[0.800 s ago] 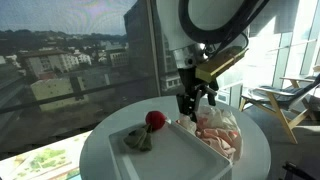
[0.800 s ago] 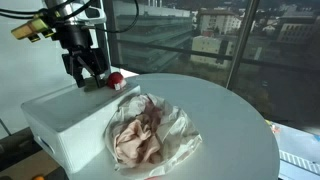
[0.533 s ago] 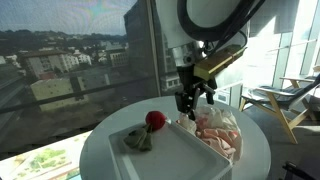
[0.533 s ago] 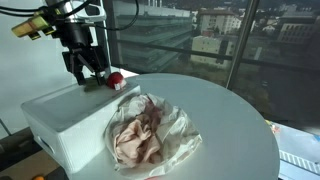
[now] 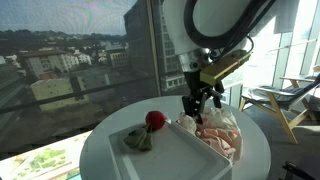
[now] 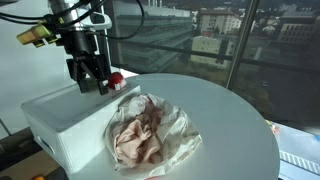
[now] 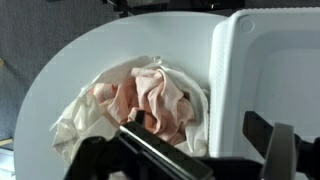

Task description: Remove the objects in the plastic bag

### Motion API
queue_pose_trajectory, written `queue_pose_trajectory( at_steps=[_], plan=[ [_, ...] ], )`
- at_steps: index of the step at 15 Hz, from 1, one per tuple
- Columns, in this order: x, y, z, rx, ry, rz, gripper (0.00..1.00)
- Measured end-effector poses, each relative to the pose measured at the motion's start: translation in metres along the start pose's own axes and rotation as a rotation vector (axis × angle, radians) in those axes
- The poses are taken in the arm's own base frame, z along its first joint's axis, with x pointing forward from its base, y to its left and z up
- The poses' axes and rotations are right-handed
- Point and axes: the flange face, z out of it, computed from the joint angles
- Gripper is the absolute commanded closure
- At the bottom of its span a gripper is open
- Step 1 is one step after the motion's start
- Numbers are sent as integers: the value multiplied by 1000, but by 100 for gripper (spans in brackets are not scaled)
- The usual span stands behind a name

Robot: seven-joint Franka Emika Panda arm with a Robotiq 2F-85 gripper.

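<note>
My fingers [image 7: 278,150] hang spread wide, gripping nothing, poised above the thin white plastic bag [image 7: 72,118], which lies crumpled on the round white surface [image 7: 60,60]. Directly beneath me the soft pinkish-beige cloth [image 7: 150,100] is bunched inside that bag. Its folds stand up, so I judge a straight drop and a pinch on them is my way in. No blue item shows; it may be buried under the cloth. Just beside the bag sits the white rectangular tray [image 7: 280,70], a likely landing spot. Farther off, the crumpled grey rag [image 5: 138,140] lies in it and the small red ball [image 5: 155,119] sits by its edge. Neither is my concern.
</note>
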Motion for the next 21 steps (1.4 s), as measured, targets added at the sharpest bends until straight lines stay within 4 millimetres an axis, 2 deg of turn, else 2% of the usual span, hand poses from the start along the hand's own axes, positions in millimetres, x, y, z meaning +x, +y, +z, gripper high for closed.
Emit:
queue_pose_trajectory(
  at_steps=[4, 11, 17, 18, 19, 21],
  plan=[
    [-4, 34, 47, 33, -24, 121, 0],
    [-6, 77, 120, 147, 170, 257, 0],
    [5, 88, 179, 226, 245, 261, 0],
    [8, 90, 187, 236, 251, 264, 23],
    [10, 92, 194, 243, 253, 266, 27],
    [16, 95, 210, 252, 243, 275, 41]
  ],
)
